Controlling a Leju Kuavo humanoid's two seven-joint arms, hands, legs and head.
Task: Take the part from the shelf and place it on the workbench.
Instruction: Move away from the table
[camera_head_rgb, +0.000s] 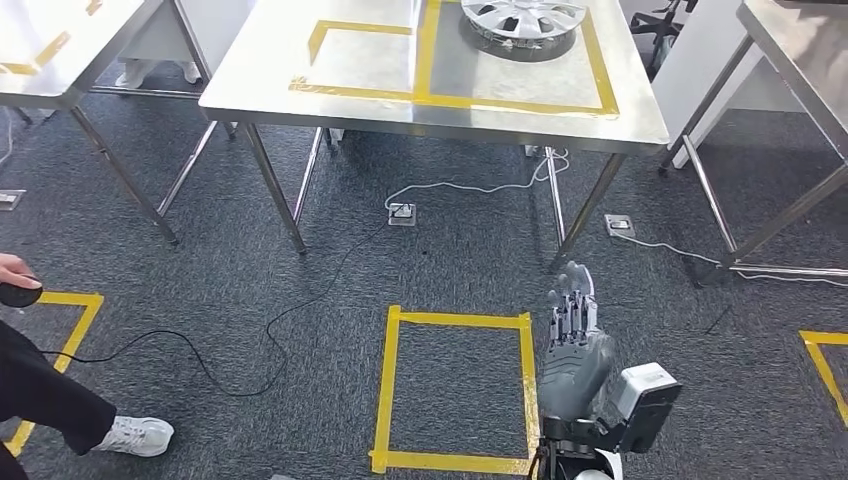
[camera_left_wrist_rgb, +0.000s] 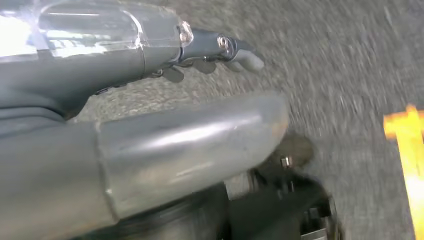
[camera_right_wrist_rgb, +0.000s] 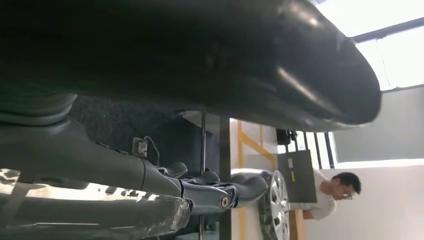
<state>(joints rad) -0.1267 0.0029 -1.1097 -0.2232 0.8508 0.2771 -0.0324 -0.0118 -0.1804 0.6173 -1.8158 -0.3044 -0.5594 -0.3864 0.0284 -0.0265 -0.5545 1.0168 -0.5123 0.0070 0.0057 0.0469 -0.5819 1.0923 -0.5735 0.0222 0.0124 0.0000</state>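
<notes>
The part (camera_head_rgb: 524, 20) is a round silver wheel cover with spokes. It lies on the workbench (camera_head_rgb: 300, 60), its top cut off. The right hand (camera_head_rgb: 572, 340) is flat and empty. The blurry left hand (camera_left_wrist_rgb: 220, 50) holds nothing.

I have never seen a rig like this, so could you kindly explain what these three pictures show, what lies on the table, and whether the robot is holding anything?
This is a walking humanoid robot with two arms. The wide picture comes from its head, looking down at a carpeted floor with a yellow tape square. Its right hand is raised, fingers extended, holding nothing. Ahead stands a steel workbench, and the part, a silver wheel cover, already lies on it. A person's shoe shows at the left. The other two pictures come from cameras at the wrists; the left hand hangs over the carpet, also holding nothing.
</notes>
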